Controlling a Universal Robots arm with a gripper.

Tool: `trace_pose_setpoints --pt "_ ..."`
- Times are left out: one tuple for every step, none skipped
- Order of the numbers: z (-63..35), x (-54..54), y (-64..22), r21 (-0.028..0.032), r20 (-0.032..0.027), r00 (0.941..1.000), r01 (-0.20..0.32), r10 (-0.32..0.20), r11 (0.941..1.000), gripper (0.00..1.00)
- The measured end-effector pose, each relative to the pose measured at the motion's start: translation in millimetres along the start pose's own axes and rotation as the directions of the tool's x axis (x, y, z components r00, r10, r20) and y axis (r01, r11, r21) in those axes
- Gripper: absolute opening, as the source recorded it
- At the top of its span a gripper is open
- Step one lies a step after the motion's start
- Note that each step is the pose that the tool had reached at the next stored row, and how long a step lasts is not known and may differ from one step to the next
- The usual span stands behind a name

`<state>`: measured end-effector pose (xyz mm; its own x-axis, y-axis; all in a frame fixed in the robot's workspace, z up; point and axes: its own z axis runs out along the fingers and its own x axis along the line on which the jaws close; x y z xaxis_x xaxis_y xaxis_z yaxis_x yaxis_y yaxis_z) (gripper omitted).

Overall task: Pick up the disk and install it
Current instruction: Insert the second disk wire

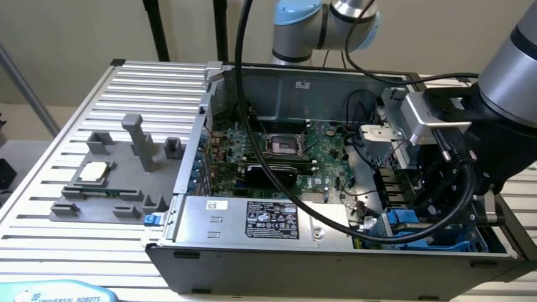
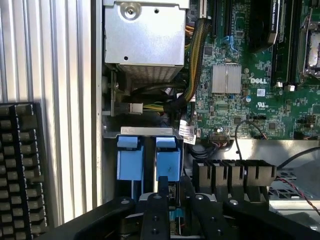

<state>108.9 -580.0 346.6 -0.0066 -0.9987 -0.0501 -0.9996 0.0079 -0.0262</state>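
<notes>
The disk [image 2: 167,162] sits edge-on in the drive bay at the case's corner, and its blue carrier bracket faces the wrist camera. My gripper [image 2: 175,202] is directly over it, its two black fingers [image 2: 155,212] close together on either side of the disk's edge, shut on it. A second blue carrier [image 2: 130,162] stands in the slot beside it. In the exterior view the arm's wrist [image 1: 453,126] reaches down into the open computer case [image 1: 336,270] at that view's right. Blue carrier plastic [image 1: 409,217] shows below the wrist, behind black cables.
The big silver box with a black label [image 1: 251,220] fills the case's near side. The motherboard [image 1: 277,157] lies beyond it. A row of black connectors [image 2: 235,175] stands next to the bay. A grey fixture [image 1: 109,182] on the slatted table holds a small silver chip [image 1: 94,170].
</notes>
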Motion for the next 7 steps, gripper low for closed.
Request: trace_pose_setpoints --pt "0.0 0.0 0.0 0.0001 0.0006 1.0000 0.000 0.000 1.0000 0.24" --pt "0.0 0.0 0.0 0.0000 0.0006 1.0000 0.000 0.000 1.0000 0.24" --pt "0.0 0.0 0.0 0.0000 0.0007 1.0000 0.000 0.000 1.0000 0.24" --pt "0.0 0.0 0.0 0.0000 0.0006 1.0000 0.000 0.000 1.0000 0.24" --pt "0.0 0.0 0.0 0.0001 0.0006 1.0000 0.000 0.000 1.0000 0.24" --pt "0.0 0.0 0.0 0.0000 0.0006 1.0000 0.000 0.000 1.0000 0.24" --pt "0.0 0.0 0.0 0.0001 0.0006 1.0000 0.000 0.000 1.0000 0.24"
